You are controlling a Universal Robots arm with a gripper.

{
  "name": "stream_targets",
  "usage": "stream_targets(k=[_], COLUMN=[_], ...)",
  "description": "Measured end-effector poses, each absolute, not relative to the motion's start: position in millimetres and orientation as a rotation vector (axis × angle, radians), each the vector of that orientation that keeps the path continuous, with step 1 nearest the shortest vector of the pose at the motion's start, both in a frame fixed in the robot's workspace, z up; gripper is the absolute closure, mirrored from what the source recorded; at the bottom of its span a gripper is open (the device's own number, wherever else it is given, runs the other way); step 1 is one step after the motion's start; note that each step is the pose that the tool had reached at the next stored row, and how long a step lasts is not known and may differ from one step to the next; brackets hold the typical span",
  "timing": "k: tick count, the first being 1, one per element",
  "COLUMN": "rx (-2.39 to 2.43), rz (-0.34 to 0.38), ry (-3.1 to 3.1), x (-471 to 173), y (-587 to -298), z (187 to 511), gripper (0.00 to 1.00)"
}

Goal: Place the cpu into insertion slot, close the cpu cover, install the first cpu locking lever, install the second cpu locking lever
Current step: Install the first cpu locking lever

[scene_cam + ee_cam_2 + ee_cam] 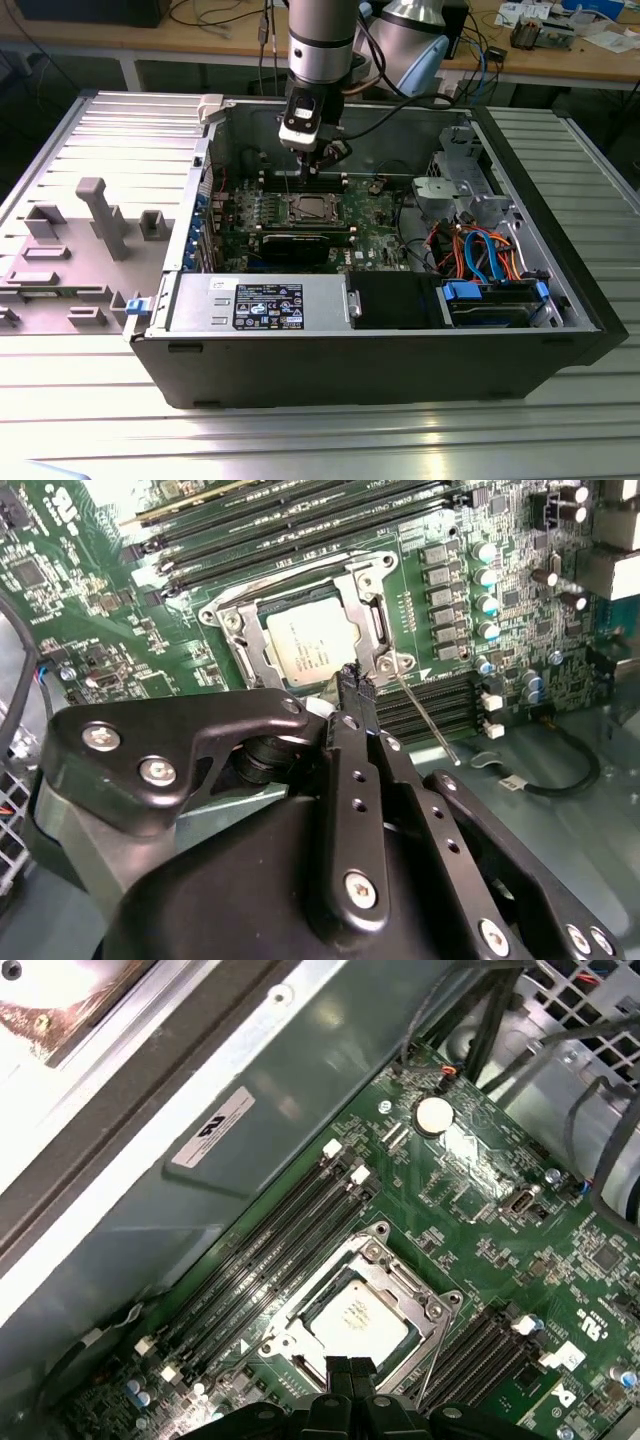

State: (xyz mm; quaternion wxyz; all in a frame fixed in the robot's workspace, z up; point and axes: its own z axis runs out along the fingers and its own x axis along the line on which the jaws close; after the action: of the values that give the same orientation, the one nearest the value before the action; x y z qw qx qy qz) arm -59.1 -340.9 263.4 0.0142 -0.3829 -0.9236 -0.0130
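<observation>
The cpu point(308, 647) lies flat in the insertion slot point(308, 209) on the green board, its silver-grey top facing up. The cpu cover point(367, 615) lies down around it as a metal frame; it is also seen in the first wrist view point(385, 1253) around the cpu point(358, 1316). One thin locking lever point(425, 717) sticks out free beside the socket, away from the frame. My gripper point(352, 683) hovers just above the socket's edge near that lever's root, shut with nothing between its fingers. In the exterior view the gripper point(322, 155) hangs over the board behind the socket.
Long black memory slots point(300, 525) flank the socket on both sides. The case's metal wall point(200, 1190) rises close behind the board. Drive cages and coloured cables point(480, 250) fill the exterior view's right; a power supply point(265, 300) sits in front.
</observation>
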Motion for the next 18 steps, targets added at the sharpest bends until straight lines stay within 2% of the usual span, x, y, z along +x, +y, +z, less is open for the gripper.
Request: stream_targets(k=[18], rx=[-0.989], rz=[-0.037], ry=[-2.95], x=[-59.4], y=[-340.9], z=[263.3], gripper=[0.89])
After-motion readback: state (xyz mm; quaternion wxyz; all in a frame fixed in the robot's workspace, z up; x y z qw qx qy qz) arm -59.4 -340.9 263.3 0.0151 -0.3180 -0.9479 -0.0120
